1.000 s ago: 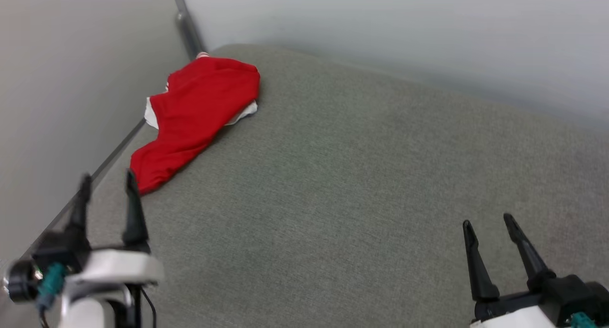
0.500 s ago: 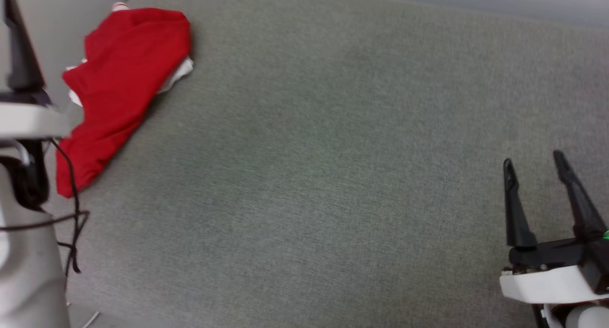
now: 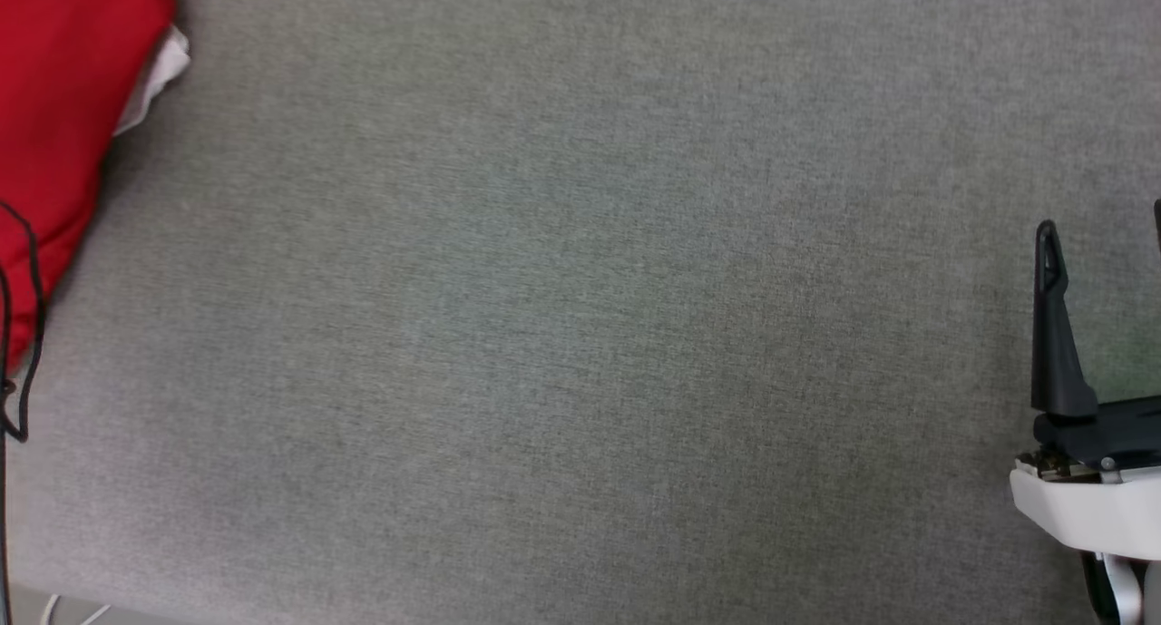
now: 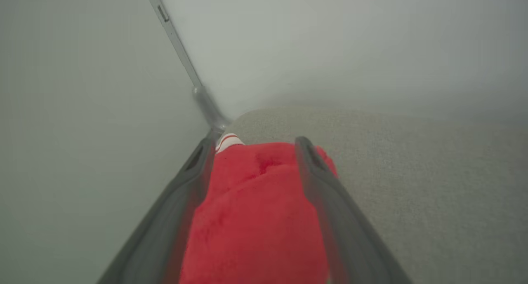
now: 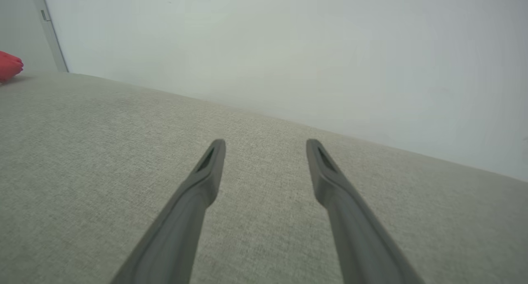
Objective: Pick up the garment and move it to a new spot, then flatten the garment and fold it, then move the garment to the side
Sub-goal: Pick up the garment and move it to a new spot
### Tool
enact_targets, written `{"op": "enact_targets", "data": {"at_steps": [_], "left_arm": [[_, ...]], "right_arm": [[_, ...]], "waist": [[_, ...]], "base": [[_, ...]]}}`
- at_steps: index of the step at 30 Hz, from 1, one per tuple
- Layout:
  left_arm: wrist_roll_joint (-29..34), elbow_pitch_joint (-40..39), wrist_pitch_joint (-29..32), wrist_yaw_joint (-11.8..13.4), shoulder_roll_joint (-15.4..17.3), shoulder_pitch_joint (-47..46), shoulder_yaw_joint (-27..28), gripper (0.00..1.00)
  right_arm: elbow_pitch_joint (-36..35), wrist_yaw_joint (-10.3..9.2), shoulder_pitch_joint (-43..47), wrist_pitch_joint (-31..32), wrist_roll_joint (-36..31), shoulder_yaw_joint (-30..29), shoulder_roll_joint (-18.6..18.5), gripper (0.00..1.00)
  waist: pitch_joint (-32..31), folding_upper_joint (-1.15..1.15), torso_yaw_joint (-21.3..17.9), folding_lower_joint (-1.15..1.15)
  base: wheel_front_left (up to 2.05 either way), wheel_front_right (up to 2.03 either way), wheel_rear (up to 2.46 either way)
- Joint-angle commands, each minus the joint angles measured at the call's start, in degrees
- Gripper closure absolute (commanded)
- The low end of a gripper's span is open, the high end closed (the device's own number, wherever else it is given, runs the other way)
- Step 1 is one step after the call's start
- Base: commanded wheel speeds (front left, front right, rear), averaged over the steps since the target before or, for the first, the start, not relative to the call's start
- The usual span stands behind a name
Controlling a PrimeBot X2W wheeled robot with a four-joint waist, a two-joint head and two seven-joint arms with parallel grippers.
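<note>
Head view: the whole picture has shifted since 1 second ago, so the camera has swung, not the garment (image 3: pixel 63 108). It lies at the left edge on the grey surface (image 3: pixel 580 335), with a black cable (image 3: pixel 27 335) hanging in front. The right gripper (image 3: pixel 1102 235) stands at the right edge, well apart from it.

Left wrist view: the left gripper (image 4: pixel 258 146), blurred, is spread wide with its 2 fingers astride the red cloth, close to the wall (image 4: pixel 330 49). It grips nothing yet, and whether it touches the cloth I cannot tell. I judge the pick-up is about to begin.

Right wrist view: the right gripper is spread wide and empty over bare surface, with the garment a red scrap at far left.
</note>
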Motion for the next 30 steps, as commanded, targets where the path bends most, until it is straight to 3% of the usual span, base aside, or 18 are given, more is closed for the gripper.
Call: {"op": "enact_targets", "data": {"at_steps": [1,10,16,20,21,22,23,30], "left_arm": [[-3.6,1.5,3.8,-0.1,2.2,-1.6,-2.7,0.00],[-24.0,4.8,27.7,-0.1,8.4,-4.0,-13.3,0.00],[-31.7,7.2,38.0,-0.1,9.5,-4.1,-16.8,0.00],[-33.7,8.0,39.2,-0.1,9.1,-3.6,-19.0,0.00],[-33.8,8.0,38.9,-0.1,9.2,-3.5,-19.5,0.35],[-33.8,8.1,38.4,-0.1,9.5,-3.5,-20.0,0.78],[-33.8,8.1,37.8,-0.1,10.0,-3.6,-20.4,1.00],[-33.2,5.8,32.4,-0.1,14.2,-6.2,-23.3,1.00]], "right_arm": [[-1.0,-0.04,-1.1,-0.1,-0.5,0.2,-0.6,0.00],[-4.8,-0.04,-2.1,-0.1,-1.8,-0.7,-1.8,0.00],[-5.7,-0.04,-2.4,-0.1,-2.0,-0.8,-2.0,0.00],[-5.4,-0.04,-2.4,-0.1,-1.9,-0.6,-1.8,0.00],[-5.2,-0.04,-2.3,-0.1,-1.8,-0.6,-1.7,0.00],[-5.1,-0.03,-2.3,-0.1,-1.8,-0.4,-1.6,0.00],[-5.0,-0.04,-2.4,-0.1,-1.7,-0.3,-1.6,0.00],[-3.5,-0.04,-1.9,-0.1,-1.0,0.7,-0.9,0.00]], "waist": [[2.6,0.00,-1.2,-0.01],[8.4,0.00,-1.9,-0.01],[10.3,0.00,-2.4,-0.01],[10.3,0.00,-2.6,-0.01],[10.0,0.00,-2.7,-0.01],[9.7,0.00,-2.7,-0.01],[9.3,0.00,-2.7,-0.01],[5.1,0.00,-2.4,-0.01]], "base": [[0.00,0.00,0.00],[0.00,0.00,0.00],[0.00,0.00,0.00],[0.00,0.00,0.00],[0.00,0.00,0.00],[0.00,0.00,0.00],[0.00,0.00,0.00],[0.00,0.00,0.00]]}}
